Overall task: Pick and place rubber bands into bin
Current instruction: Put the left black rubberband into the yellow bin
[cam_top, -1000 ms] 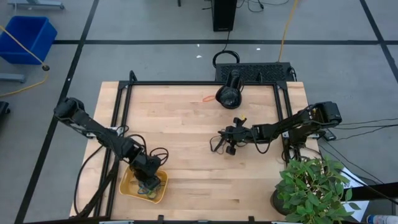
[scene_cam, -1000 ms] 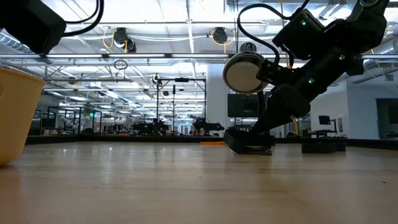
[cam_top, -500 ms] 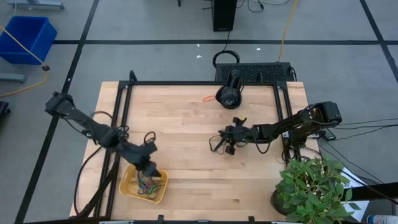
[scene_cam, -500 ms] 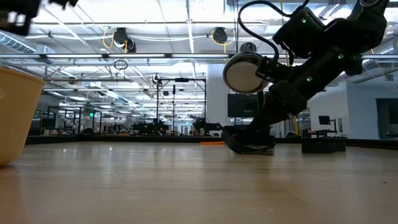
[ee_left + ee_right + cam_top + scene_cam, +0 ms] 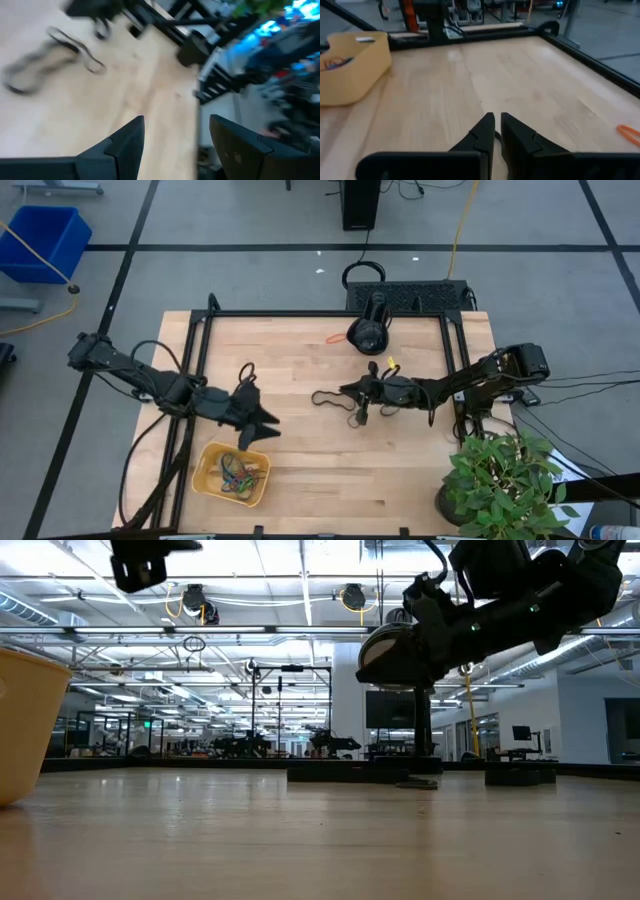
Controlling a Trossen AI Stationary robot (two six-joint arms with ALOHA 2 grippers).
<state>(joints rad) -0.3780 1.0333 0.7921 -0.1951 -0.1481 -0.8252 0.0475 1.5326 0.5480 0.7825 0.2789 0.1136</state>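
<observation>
Wooden table (image 5: 300, 360) is seen from above with the bin (image 5: 207, 481) near its front left corner; many rubber bands (image 5: 238, 473) are lying inside it. Just beyond the bin, the left gripper (image 5: 262, 421) is held spread and empty. Well to the right of the bin, the right gripper (image 5: 347, 391) is shut and empty above a dark rubber band (image 5: 326, 396).

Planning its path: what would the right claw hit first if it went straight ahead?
Probably nothing soon: the right claw faces bare table; the yellow bin sits off to one side. Beyond is the black frame, depth unclear.
</observation>
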